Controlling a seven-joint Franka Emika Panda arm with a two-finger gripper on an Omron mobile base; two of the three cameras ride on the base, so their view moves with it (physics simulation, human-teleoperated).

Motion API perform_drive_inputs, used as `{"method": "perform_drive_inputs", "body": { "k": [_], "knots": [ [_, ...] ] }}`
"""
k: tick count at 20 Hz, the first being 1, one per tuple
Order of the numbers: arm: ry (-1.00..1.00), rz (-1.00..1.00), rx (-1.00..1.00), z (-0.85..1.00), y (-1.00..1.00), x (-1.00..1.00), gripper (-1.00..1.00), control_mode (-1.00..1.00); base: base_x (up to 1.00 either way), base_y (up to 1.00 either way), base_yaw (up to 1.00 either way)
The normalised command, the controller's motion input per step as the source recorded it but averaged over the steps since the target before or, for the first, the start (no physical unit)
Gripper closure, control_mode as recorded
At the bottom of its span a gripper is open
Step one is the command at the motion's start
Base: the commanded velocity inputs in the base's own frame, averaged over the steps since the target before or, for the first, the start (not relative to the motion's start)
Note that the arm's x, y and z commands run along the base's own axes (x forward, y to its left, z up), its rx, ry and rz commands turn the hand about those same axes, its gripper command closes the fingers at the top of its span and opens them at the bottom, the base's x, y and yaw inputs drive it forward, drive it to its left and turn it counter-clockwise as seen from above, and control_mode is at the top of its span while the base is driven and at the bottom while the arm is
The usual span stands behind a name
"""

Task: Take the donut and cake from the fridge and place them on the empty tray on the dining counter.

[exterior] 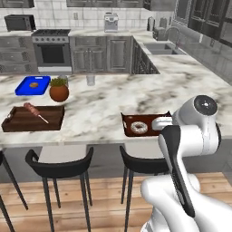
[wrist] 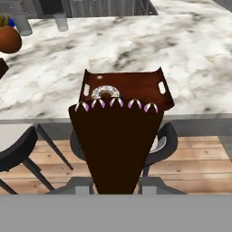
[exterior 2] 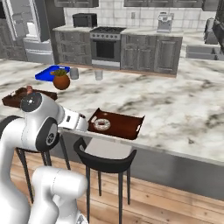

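A dark brown wedge of cake (wrist: 115,140) with pink-white dabs along its wide edge fills the middle of the hand view, and my gripper (wrist: 116,186) is shut on its narrow end. Just beyond it the flat reddish-brown tray (wrist: 136,84) lies at the near edge of the marble dining counter (wrist: 136,41). The glazed donut (wrist: 105,92) rests in the tray's left half. From the base views, the donut (exterior: 138,128) (exterior 2: 102,124) sits in the tray (exterior: 129,118) (exterior 2: 127,127) right by my hand. The grey fridge (exterior 2: 30,26) stands far back left.
A deeper wooden tray (exterior: 34,118) with a skewered item, a potted plant (exterior: 59,90), a blue tray (exterior: 33,85) and a glass (exterior: 90,80) occupy the counter's left. Black stools (exterior: 61,165) (exterior 2: 105,159) stand under the counter edge below the tray.
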Motion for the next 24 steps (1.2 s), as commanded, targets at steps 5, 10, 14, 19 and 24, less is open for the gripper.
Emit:
{"method": "perform_drive_inputs", "body": {
  "k": [5,10,14,19,24],
  "knots": [
    [0.0,0.0,0.0,0.0,0.0,0.0,1.0,1.0,0.11,-0.16,-0.12],
    [0.0,0.0,0.0,0.0,0.0,0.0,1.0,1.0,0.15,-0.08,-0.1],
    [0.0,0.0,0.0,0.0,0.0,0.0,1.0,1.0,0.2,-0.04,-0.08],
    [0.0,0.0,0.0,0.0,0.0,0.0,1.0,1.0,0.23,-0.02,-0.04],
    [0.0,0.0,0.0,0.0,0.0,0.0,1.0,1.0,0.23,0.0,-0.03]
  ]
}}
